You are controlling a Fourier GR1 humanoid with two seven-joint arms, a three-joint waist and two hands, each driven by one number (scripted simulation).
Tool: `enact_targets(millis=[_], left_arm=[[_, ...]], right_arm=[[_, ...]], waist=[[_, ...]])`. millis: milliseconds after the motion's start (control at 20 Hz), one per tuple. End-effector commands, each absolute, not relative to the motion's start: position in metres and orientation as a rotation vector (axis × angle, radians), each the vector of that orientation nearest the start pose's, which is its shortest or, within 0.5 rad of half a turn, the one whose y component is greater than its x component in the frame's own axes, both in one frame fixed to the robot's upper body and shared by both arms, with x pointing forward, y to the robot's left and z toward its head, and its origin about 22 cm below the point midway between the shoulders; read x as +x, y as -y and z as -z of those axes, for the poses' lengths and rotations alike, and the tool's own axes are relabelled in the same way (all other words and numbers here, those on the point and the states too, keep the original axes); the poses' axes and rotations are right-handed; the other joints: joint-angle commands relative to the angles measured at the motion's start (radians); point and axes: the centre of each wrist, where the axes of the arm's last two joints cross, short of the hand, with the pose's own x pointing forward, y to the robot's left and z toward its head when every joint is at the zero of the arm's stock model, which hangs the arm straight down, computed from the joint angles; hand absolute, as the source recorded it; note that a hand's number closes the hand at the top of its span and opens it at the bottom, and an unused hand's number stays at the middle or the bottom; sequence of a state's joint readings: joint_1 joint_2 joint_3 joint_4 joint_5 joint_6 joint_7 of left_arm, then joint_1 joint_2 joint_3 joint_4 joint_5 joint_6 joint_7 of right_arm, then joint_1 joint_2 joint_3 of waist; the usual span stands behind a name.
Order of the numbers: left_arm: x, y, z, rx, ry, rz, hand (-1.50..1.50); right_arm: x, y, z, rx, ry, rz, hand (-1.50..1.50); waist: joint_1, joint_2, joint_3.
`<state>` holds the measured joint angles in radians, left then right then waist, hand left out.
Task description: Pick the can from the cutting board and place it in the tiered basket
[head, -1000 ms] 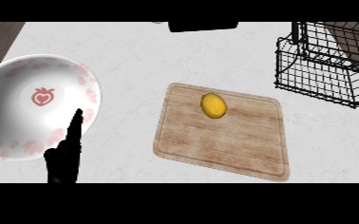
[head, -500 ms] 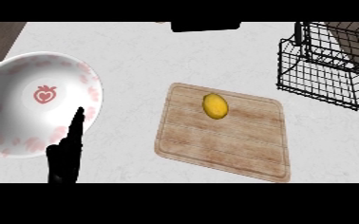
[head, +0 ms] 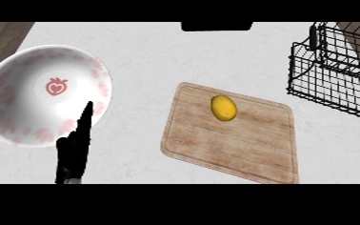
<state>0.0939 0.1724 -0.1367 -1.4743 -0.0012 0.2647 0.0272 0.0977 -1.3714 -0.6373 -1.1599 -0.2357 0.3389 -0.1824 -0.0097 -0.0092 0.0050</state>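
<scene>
A small yellow oval object [head: 224,107], looking more like a lemon than a can, lies on the upper middle of the wooden cutting board [head: 232,143]. The black wire tiered basket [head: 325,71] stands at the right edge, partly cut off. My left hand [head: 75,148] shows at the lower left, fingers straight and pointing up, open, holding nothing, well left of the board. It overlaps the lower rim of a plate. My right hand is out of the picture.
A large white plate [head: 42,95] with pink strawberry marks sits at the left. A dark object [head: 216,26] sits at the counter's far edge. Light marble counter [head: 155,57] lies between plate, board and basket.
The view has shifted slightly, so everything sits a little farther right in the picture. My left hand stays in the same pose near the plate.
</scene>
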Motion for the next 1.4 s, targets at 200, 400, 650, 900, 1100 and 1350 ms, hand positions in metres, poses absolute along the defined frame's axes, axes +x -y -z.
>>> enact_targets(millis=[200,400,650,900,1100,1350], left_arm=[[0.216,-0.229,0.058,0.250,1.311,0.032,0.00],[0.207,-0.241,0.061,0.221,1.313,0.050,0.00],[0.219,-0.251,0.061,0.228,1.332,0.065,0.00],[0.215,-0.249,0.054,0.216,1.312,0.060,0.00],[0.220,-0.244,0.052,0.228,1.318,0.068,0.00],[0.220,-0.224,0.052,0.221,1.316,0.055,0.00]], right_arm=[[0.197,0.547,-0.349,-1.069,1.448,-0.449,1.50],[0.209,0.547,-0.350,-1.069,1.416,-0.443,1.50],[0.239,0.525,-0.329,-1.020,1.434,-0.561,1.50],[0.273,0.504,-0.303,-1.038,1.418,-0.582,1.50],[0.295,0.505,-0.259,-1.063,1.363,-0.602,1.50],[0.325,0.494,-0.247,-1.017,1.359,-0.565,1.50]], waist=[[0.034,0.015,-0.005],[0.053,0.019,-0.005],[0.053,0.021,-0.006],[0.062,0.021,-0.006],[0.061,0.022,-0.005],[0.046,0.018,-0.005]])
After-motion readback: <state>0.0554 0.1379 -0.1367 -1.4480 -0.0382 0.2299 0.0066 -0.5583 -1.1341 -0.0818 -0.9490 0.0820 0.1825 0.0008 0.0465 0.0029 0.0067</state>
